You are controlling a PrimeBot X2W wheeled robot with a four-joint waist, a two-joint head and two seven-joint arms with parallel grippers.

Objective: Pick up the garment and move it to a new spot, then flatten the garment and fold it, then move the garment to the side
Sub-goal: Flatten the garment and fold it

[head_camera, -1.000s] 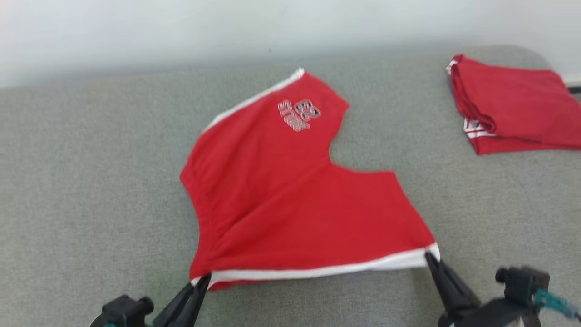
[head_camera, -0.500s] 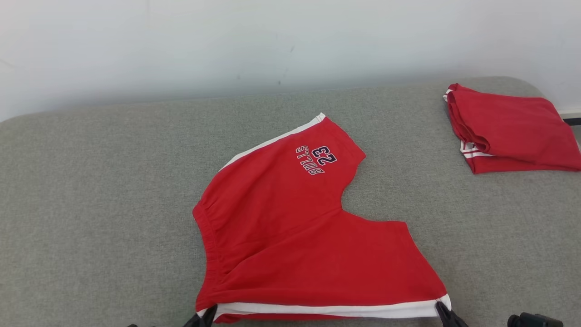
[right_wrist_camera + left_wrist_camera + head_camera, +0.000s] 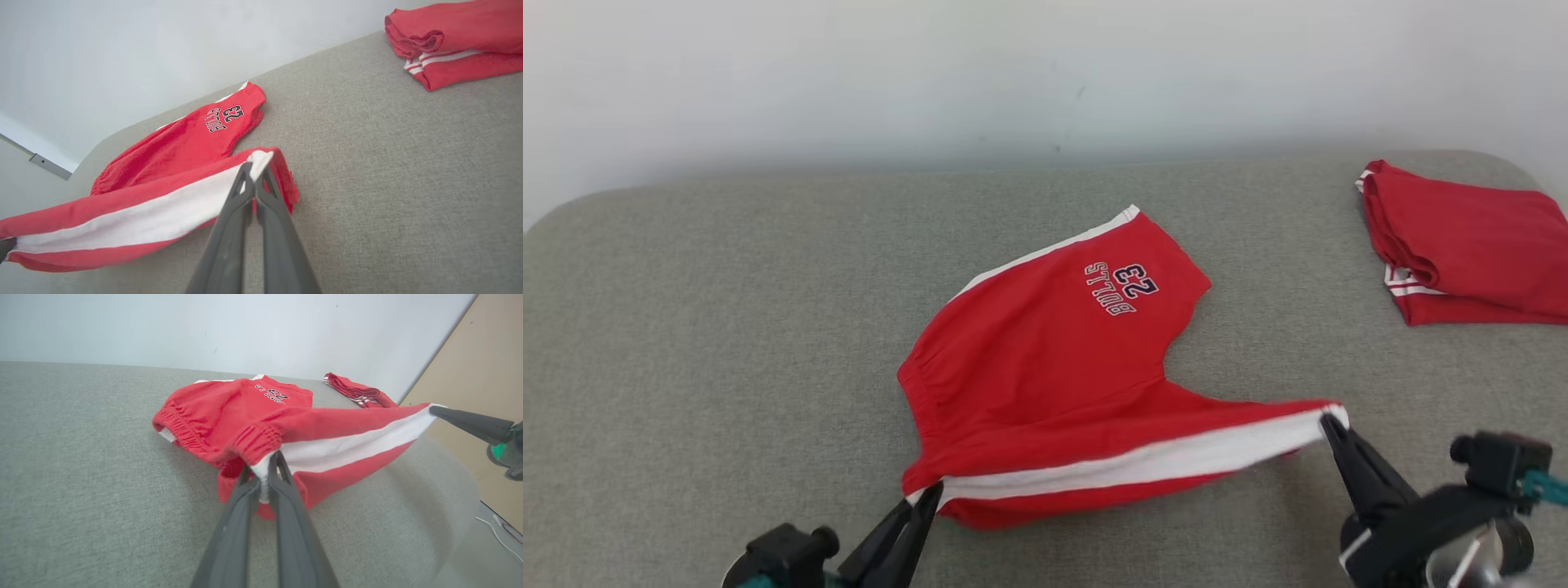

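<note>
Left gripper [image 3: 929, 492] and right gripper [image 3: 1332, 424] pinch the garment's [image 3: 1054, 351] striped edge, taut between them, likely for folding.

Both grippers pinched shut, arms reaching in from the two lower corners.

In the head view the left gripper [image 3: 929, 492] rises from the lower left, its two long dark fingers pressed together and slanting up to the right, tips nipped on one corner of the garment [image 3: 1054, 359]. The black left wrist [image 3: 784, 555] sits low behind them at the bottom edge. The right gripper [image 3: 1333, 423] comes in from the lower right, fingers closed to a single point and slanting up to the left, clamped on the garment's other corner, higher in that view than the left tips. The right wrist [image 3: 1445, 523] is bulky and black. In each wrist view that gripper's own fingers meet at the tips with fabric between.
</note>
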